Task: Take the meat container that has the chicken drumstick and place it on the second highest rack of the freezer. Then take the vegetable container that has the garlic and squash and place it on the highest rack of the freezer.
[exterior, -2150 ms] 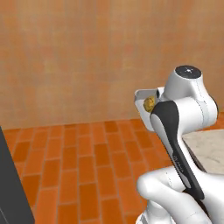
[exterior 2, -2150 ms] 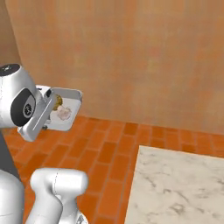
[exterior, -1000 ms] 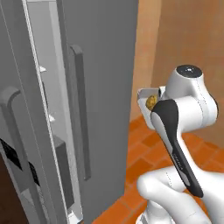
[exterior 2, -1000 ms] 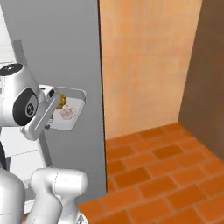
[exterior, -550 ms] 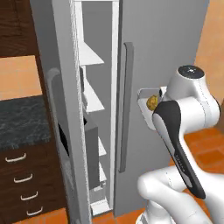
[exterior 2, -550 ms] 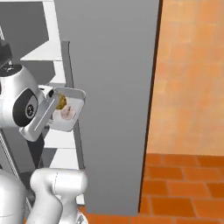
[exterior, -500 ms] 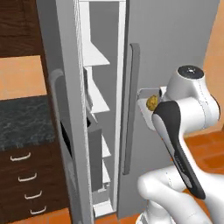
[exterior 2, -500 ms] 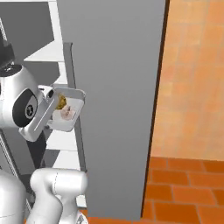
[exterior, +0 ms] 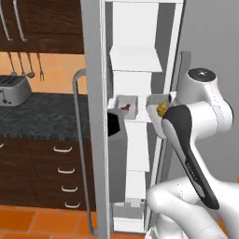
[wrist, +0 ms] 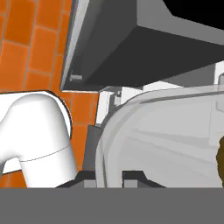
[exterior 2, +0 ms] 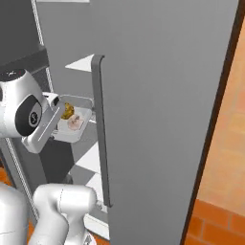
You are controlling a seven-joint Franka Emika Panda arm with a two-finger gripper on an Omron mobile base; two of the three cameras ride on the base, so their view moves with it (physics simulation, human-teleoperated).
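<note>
My gripper (wrist: 109,174) is shut on the rim of the clear vegetable container (exterior 2: 75,120), held level in front of the open freezer (exterior: 140,140). The bumpy yellow squash (exterior 2: 67,111) and the pale garlic (exterior 2: 74,123) lie inside it. In the left base view the vegetable container (exterior: 155,103) hangs just right of the meat container (exterior: 127,105), which holds the chicken drumstick (exterior: 124,108) and stands on the second highest rack (exterior: 122,117). The highest rack (exterior: 135,58) is bare, well above both trays.
The grey freezer door (exterior 2: 162,119) with its bar handle (exterior 2: 99,129) stands close on the right of the held tray. The left door edge (exterior: 95,116) stands close on the other side. A dark counter (exterior: 42,114) with a toaster (exterior: 11,88) and drawers (exterior: 65,172) lies left.
The base has swung round, so both base views went from brick floor and wall to the open freezer's shelves. The arm keeps the same pose with the vegetable container in its grip.
</note>
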